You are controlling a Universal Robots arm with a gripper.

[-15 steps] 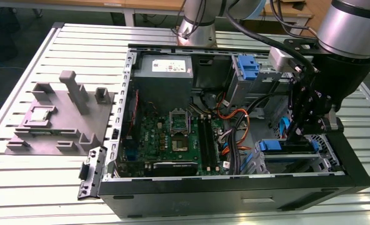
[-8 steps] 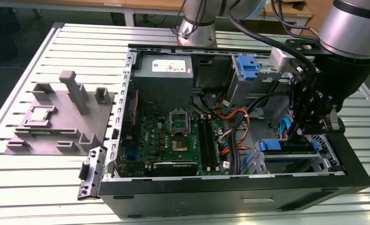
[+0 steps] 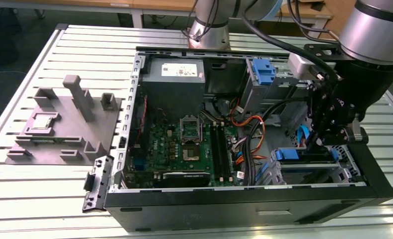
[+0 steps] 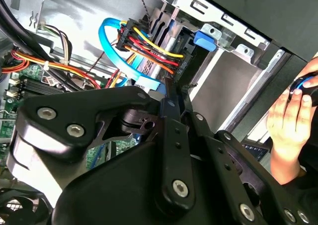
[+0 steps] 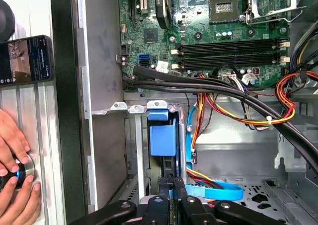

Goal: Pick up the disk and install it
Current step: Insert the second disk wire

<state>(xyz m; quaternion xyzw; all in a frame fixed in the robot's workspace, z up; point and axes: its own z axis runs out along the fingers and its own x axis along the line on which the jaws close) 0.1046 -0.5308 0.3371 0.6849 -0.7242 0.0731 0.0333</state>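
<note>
The disk (image 5: 162,138), seen by its bright blue carrier, stands edge-on in a slot of the metal drive bay (image 5: 134,107) at the case's front corner. In the exterior view the disk (image 3: 291,154) lies low in the case on the exterior view's right. My gripper (image 5: 171,189) is shut on the disk's near end, its black fingers pressed close on either side. The gripper (image 3: 315,144) reaches down into the bay from above. In the second wrist view the gripper (image 4: 167,95) ends beside a bundle of coloured wires.
The open computer case (image 3: 249,199) holds a motherboard (image 3: 183,144), a grey power-supply box (image 3: 173,74), a blue cable loop (image 5: 218,187) and thick black cables (image 5: 208,86). A grey fixture block (image 3: 63,124) lies on the exterior view's left. A person's hands (image 5: 12,155) and a phone (image 5: 25,58) are beside the case.
</note>
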